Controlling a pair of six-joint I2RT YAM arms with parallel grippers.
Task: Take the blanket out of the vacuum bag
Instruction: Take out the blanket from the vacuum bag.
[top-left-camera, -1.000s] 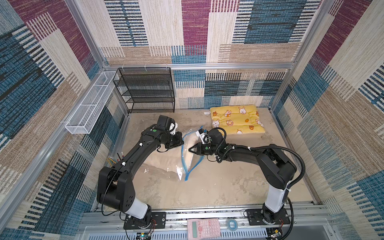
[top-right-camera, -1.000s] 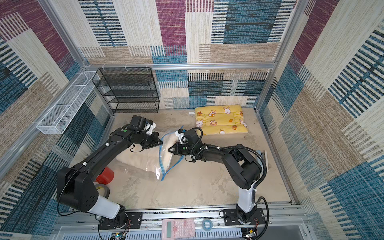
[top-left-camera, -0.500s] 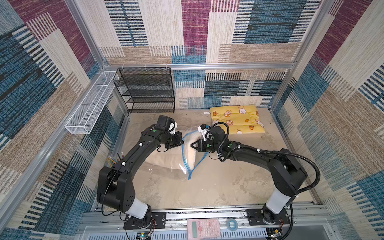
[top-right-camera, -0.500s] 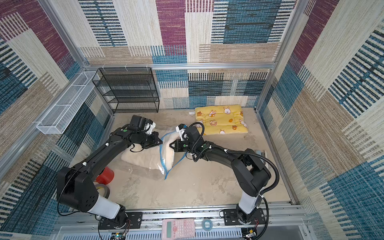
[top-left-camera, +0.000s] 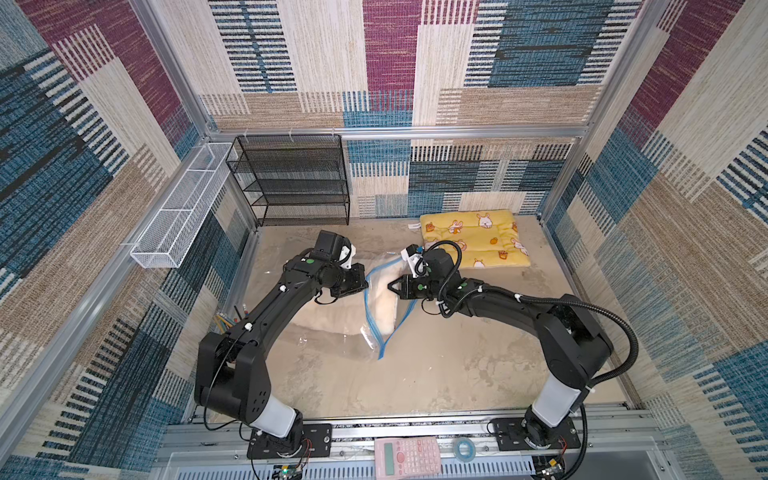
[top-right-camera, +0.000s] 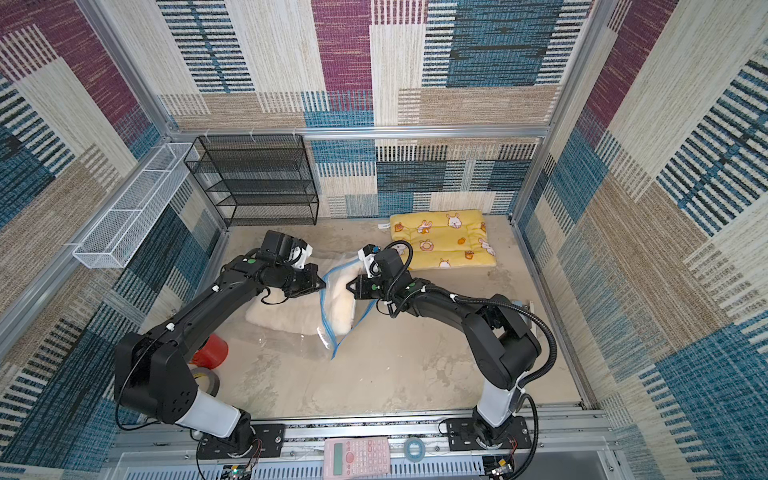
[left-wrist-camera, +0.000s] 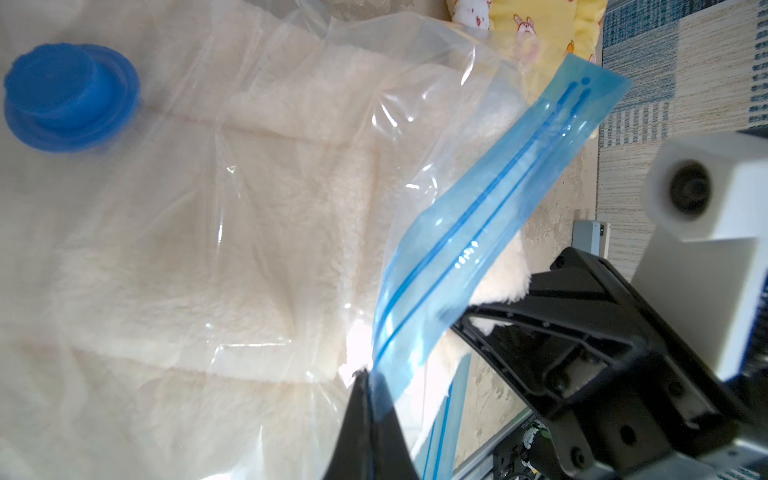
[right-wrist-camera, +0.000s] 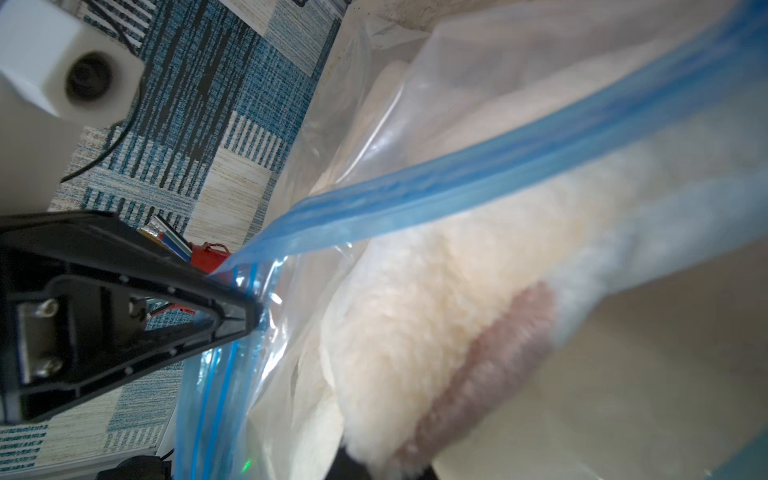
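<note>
Judging by how things are lying, you're working the pull-out step. The vacuum bag (top-left-camera: 328, 332) is lying mid-bench (top-left-camera: 436, 374) and its blue zip strip (left-wrist-camera: 478, 232) is gaping open. The cream blanket (top-left-camera: 384, 309) is poking out of the mouth, w/ most of it inside toward the valve cap (left-wrist-camera: 68, 95) end.

Next move, imo, is calling for the R arm to be drawing the blanket away from the mouth while the L arm is anchoring the bag, so the plastic isn't dragging along.

Your left claw (left-wrist-camera: 365, 382) is sitting fully closed, pinching the zip strip's edge. Your right claw (left-wrist-camera: 469, 316) is sitting all but closed, nipping a tuft of blanket at the mouth. Whether it's catching the plastic lip too, can't tell. Both are facing each other across the opening, close together.
</note>
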